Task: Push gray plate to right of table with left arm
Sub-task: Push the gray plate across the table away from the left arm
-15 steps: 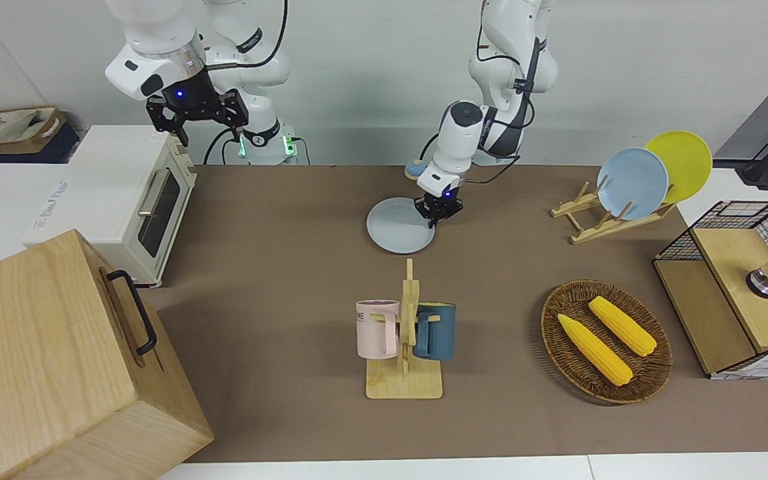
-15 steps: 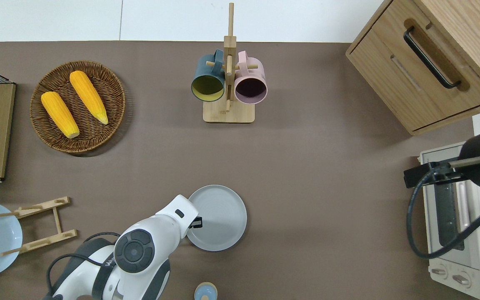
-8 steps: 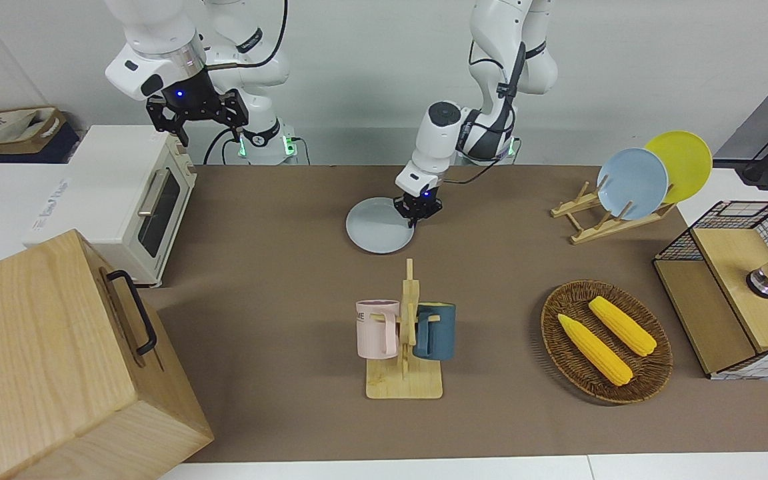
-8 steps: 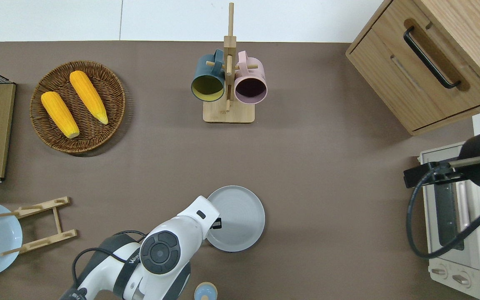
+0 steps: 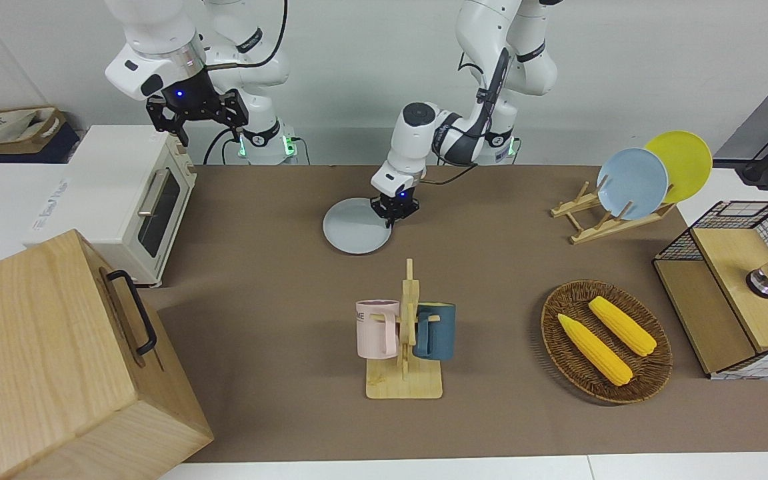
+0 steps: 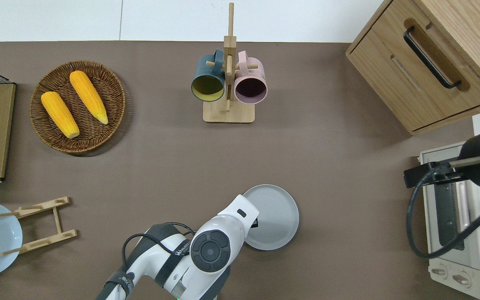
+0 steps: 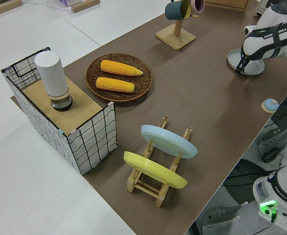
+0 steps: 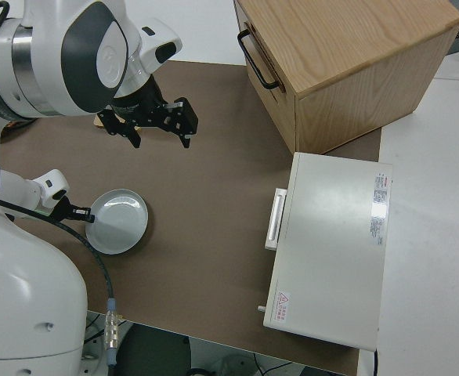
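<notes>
The gray plate lies flat on the brown table, nearer to the robots than the mug rack; it also shows in the overhead view and the right side view. My left gripper is down at table level and touches the plate's rim on the edge toward the left arm's end. Its fingers look shut and hold nothing. In the overhead view the arm's wrist hides most of the left gripper. My right gripper is open and parked.
A mug rack with a pink and a blue mug stands mid-table. A white toaster oven and a wooden cabinet fill the right arm's end. A corn basket, plate rack and wire shelf stand at the left arm's end.
My left gripper has slid along the table toward the right arm's end, and the gray plate has slid the same way with it. The right arm has not moved.
</notes>
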